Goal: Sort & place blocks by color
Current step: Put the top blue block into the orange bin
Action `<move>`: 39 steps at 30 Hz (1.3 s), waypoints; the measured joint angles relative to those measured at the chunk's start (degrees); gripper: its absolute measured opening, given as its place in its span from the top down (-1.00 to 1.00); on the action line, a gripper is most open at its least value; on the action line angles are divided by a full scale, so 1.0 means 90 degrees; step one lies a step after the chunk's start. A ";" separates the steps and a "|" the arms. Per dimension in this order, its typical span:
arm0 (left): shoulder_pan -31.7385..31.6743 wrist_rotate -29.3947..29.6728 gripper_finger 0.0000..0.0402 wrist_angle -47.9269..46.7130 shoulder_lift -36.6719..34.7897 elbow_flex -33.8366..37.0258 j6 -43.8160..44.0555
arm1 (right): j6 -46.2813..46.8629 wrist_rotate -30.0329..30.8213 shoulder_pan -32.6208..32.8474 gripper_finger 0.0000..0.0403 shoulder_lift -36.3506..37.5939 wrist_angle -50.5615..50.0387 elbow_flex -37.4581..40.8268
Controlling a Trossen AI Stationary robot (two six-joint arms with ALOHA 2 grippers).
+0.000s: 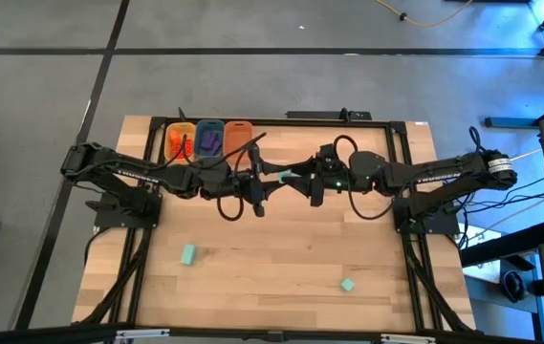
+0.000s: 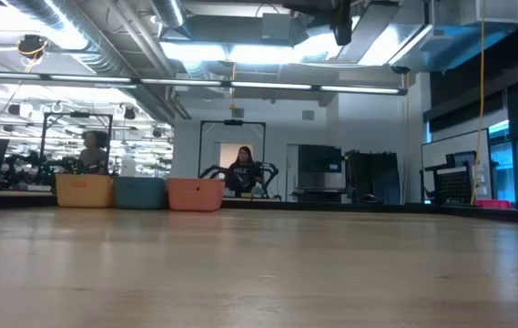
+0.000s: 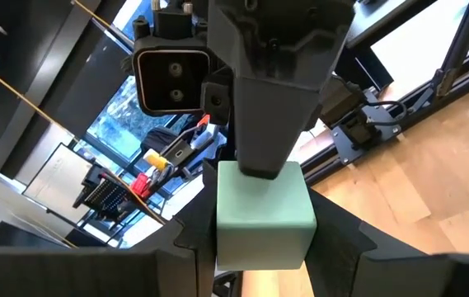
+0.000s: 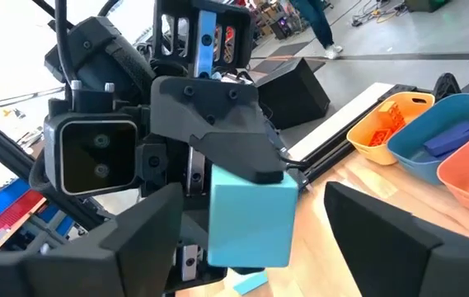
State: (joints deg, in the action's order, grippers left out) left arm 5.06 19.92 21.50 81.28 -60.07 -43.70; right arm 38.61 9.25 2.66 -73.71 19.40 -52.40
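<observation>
A mint-teal block (image 1: 282, 178) hangs in the air over the middle of the table, between my two grippers, which meet tip to tip. My left gripper (image 1: 272, 178) is shut on the block (image 3: 263, 216). From the table's right my right gripper (image 1: 295, 178) reaches in, open, with a finger on each side of the block (image 4: 250, 216). Two more mint-teal blocks (image 1: 188, 253) (image 1: 347, 284) lie flat on the near part of the table. My left gripper pinches the block between its two fingers (image 3: 341, 243), on two opposite faces (image 3: 304, 223). The fingers come level from the table's left. The block is lifted well clear of the table. My right gripper has one finger (image 3: 275, 124) close to the block's face; whether it touches, I cannot tell.
Three tubs stand in a row at the far left edge: yellow (image 1: 180, 141) with orange-red blocks, blue (image 1: 209, 139) with purple blocks, and orange (image 1: 239, 137). Cables loop around both wrists. People show in the room beyond the table.
</observation>
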 joint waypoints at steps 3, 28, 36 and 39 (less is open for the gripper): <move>0.0000 0.0012 0.38 0.0000 0.0000 0.0000 -0.0002 | 0.0008 -0.0011 -0.0086 -0.48 0.0019 -0.0020 0.0000; -0.0351 0.0342 0.38 -0.2863 -0.2056 0.0094 0.2606 | -0.1021 -0.0312 -0.0506 -0.49 0.2144 -0.3007 -0.0002; -0.0539 -0.0165 0.38 -0.2086 -0.3500 0.1640 0.4066 | -0.1418 -0.0144 -0.0503 -0.49 0.2356 -0.3417 -0.0002; -0.0537 -0.0955 0.38 -0.1417 -0.4009 0.2237 0.4789 | -0.1700 -0.0183 -0.0503 -0.49 0.2356 -0.3377 0.0000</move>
State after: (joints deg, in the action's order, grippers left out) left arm 0.23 11.33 8.75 45.19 -39.94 -0.61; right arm 23.31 7.60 -1.87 -52.51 -10.99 -52.40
